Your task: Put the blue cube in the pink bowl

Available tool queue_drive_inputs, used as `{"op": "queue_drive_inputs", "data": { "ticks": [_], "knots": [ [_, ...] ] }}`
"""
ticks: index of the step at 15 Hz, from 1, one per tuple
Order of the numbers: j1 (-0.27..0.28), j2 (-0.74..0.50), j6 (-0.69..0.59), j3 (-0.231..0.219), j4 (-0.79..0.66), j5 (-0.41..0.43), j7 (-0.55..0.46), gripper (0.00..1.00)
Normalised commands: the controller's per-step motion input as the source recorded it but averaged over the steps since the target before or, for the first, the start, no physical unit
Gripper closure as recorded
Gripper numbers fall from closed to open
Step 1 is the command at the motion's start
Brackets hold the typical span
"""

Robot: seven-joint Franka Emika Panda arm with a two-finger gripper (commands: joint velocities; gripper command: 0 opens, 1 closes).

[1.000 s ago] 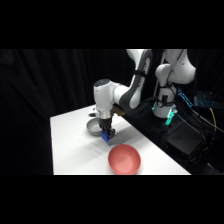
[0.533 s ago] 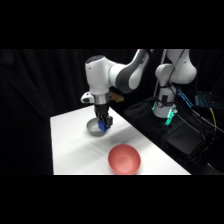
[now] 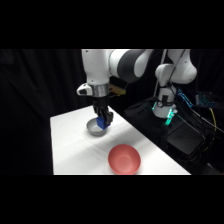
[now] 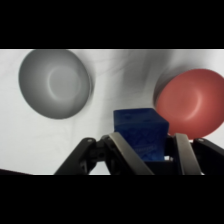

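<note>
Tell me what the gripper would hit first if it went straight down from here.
Likely the small grey bowl or the white table beside it; depth is unclear. The gripper, holding the small deep-blue cube, hangs near that bowl, not over the wide salmon-pink bowl.

You see two bowls, one pink (image 3: 124, 159) and one grey (image 3: 94, 129), and one blue cube (image 4: 141, 133).

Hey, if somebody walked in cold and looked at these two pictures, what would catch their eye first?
Probably the blue cube, clamped between the fingers of the gripper and held in the air above the white table. Next, the pink bowl, bright at the table's near edge and with nothing in it. The smaller grey bowl sits just under the gripper in the side view.
</note>
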Motion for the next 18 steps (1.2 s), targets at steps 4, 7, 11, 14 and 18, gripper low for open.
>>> {"op": "queue_drive_inputs", "data": {
  "ticks": [4, 7, 11, 14, 18],
  "knots": [
    [0.148, -0.04, -0.12, 0.113, 0.07, -0.047, 0.18, 0.77],
    [0.117, 0.01, -0.07, 0.088, 0.10, -0.043, 0.15, 0.77],
    [0.059, 0.08, 0.14, 0.058, 0.04, -0.003, 0.08, 0.77],
    [0.016, 0.17, 0.29, 0.036, -0.01, 0.044, 0.00, 0.77],
    [-0.004, 0.22, 0.27, 0.039, 0.03, 0.102, -0.07, 0.77]
  ]
}}
